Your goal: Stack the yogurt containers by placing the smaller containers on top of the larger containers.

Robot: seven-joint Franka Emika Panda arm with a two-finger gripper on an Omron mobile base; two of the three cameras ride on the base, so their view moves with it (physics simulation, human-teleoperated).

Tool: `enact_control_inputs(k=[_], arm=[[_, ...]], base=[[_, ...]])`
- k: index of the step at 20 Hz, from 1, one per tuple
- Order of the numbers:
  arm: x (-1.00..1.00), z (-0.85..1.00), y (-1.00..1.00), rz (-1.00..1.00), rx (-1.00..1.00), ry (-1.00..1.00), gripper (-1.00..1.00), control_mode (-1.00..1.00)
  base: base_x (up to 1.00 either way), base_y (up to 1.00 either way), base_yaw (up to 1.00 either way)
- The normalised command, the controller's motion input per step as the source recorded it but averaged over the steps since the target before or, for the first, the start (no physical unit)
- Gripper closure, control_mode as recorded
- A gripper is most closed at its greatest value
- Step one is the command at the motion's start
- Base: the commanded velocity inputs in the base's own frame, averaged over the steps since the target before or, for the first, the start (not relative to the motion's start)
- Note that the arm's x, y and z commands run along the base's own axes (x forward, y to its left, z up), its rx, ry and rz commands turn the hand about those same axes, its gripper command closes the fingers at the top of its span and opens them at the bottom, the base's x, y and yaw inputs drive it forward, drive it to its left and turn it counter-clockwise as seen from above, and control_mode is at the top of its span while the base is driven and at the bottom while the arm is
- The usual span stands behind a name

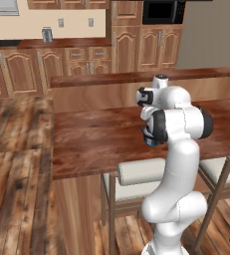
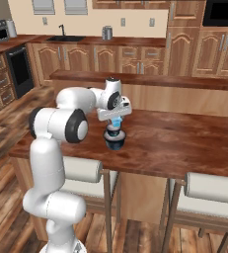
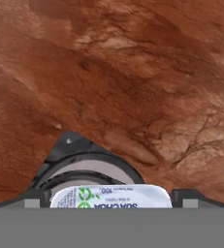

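Stack: three yogurt containers stand one upon another on the bench, seen best in the right base view.
Base of stack: the wide dark-blue tub (image 2: 115,142) rests directly on the bench (image 2: 184,143), near the front edge, nearer the left stool than the right.
Middle of stack: the narrower dark-blue cup (image 2: 113,131) sits on the tub's pale top, upright as far as can be told.
Top of stack: the tiny pale-blue cup (image 2: 116,122) sits highest; in the hand view its white printed lid (image 3: 111,197) lies at the bottom, with a dark round rim (image 3: 84,162) of a lower cup just above it in the picture.
Gripper: the gripper (image 2: 115,120) hangs directly over the stack, pointing down, its jaws spread wide to either side of the pale-blue cup; the fingers hold the cup.
Fingertips: the dark fingertips (image 3: 190,197) flank the lid in the hand view, right up against its sides.
Left base view: the arm's elbow covers the stack; a sliver of blue (image 1: 151,141) shows beside it.
Progress (judged): the middle cup appears placed and the top cup is still held, so the stacking looks nearly complete.
Remaining (judged): releasing the top cup on the stack, then lifting the hand clear without nudging it.
Risk (judged): a narrow three-high pile could topple if brushed.
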Motion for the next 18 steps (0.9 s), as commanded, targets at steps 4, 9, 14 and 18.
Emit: enact_control_inputs(k=[4,9,14,18], arm=[[-0.05,0.61,0.00,0.00,0.00,0.00,-1.00,-1.00],[-0.14,0.76,0.00,0.00,0.00,0.00,-1.00,-1.00],[-0.58,0.50,-0.01,0.00,0.00,-0.08,-1.00,-1.00],[-0.93,0.24,-0.13,0.00,0.00,-0.24,-1.00,-1.00]], base=[[0.00,0.00,0.00],[0.00,0.00,0.00],[0.00,0.00,0.00],[0.00,0.00,0.00]])
